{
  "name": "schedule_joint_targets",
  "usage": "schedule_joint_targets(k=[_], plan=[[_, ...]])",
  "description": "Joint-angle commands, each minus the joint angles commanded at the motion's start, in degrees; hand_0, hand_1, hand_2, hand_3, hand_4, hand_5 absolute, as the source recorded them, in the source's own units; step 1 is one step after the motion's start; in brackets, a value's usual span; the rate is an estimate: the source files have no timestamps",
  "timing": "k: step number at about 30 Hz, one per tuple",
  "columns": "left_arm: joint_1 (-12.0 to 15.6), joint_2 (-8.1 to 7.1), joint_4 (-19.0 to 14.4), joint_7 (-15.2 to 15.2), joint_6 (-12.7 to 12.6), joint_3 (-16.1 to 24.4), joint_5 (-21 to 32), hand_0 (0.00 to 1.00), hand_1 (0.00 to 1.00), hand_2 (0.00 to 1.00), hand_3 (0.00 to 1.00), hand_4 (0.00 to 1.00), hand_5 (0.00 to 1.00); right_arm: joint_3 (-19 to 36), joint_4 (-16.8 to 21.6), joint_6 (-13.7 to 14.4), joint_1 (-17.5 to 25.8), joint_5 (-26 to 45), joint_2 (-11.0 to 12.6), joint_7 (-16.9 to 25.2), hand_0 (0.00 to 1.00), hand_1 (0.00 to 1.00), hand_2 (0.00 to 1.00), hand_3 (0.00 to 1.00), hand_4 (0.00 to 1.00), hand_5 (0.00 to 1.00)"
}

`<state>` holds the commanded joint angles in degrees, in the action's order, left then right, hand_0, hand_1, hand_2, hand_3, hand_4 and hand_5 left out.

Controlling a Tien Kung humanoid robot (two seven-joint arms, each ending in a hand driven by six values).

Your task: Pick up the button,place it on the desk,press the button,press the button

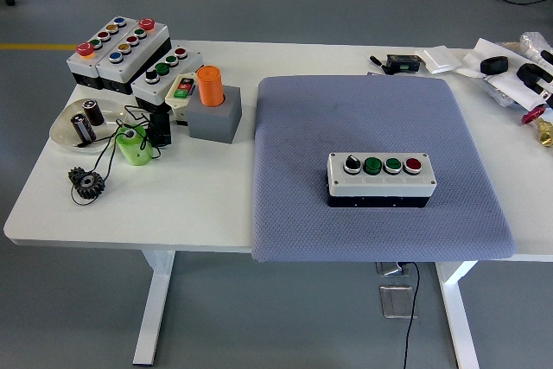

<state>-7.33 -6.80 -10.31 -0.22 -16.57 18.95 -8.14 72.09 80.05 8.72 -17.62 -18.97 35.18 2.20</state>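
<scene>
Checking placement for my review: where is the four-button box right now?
In the head view, the four-button box sits on the grey mat, right of centre, towards the table's near edge.

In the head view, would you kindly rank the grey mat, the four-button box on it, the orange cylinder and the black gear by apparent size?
1. grey mat
2. four-button box
3. orange cylinder
4. black gear, close to the cylinder, which stands farther back.

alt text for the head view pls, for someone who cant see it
A white four-button control box sits on a blue-grey mat covering the right part of a white table. At the table's far left lie more button boxes, an orange cylinder in a grey block and a black gear. No robot hand is visible.
</scene>
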Motion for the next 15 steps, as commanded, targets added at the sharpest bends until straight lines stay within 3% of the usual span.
schedule_joint_targets(k=[15], plan=[[-0.05, 0.02, 0.00, -0.05, 0.12, -0.46, 0.48, 0.650, 0.706, 0.700, 0.504, 0.322, 0.998, -0.27, -0.13, -1.20, 0.06, -1.42, 0.35, -3.04, 0.819, 0.771, 0.818, 0.810, 0.616, 0.639]])
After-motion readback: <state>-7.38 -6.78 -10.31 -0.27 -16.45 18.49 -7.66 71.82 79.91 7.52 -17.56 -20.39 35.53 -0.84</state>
